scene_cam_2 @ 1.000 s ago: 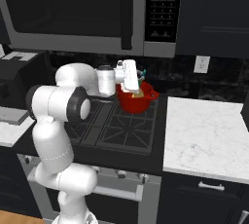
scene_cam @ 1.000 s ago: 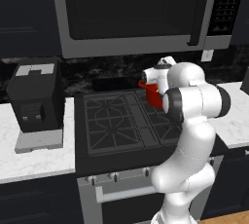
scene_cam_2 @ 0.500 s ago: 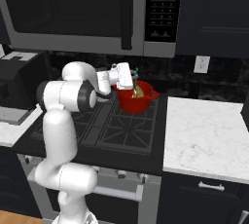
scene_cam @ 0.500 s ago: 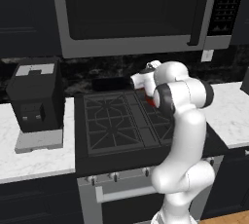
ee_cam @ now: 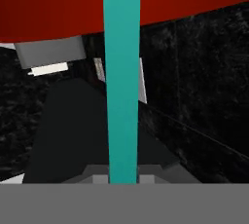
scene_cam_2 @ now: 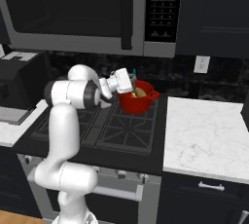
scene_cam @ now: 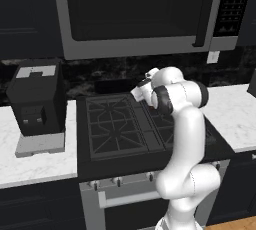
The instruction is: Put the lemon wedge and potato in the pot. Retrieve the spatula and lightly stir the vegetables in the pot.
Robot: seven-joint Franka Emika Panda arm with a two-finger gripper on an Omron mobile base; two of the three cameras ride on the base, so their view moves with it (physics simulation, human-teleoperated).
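Coffee machine [scene_cam: 36, 101] sits far left on the white counter [scene_cam: 30, 166]. Next comes the black stove [scene_cam_2: 114, 130] w/ its grates. Gripper [scene_cam_2: 130, 83] is at the left edge of the red pot [scene_cam_2: 137, 100], shut tight on the teal spatula [ee_cam: 121, 77], which pokes down into the pot. Pot stands on the stove's back right burner, w/ something pale tan inside. White counter on the right.
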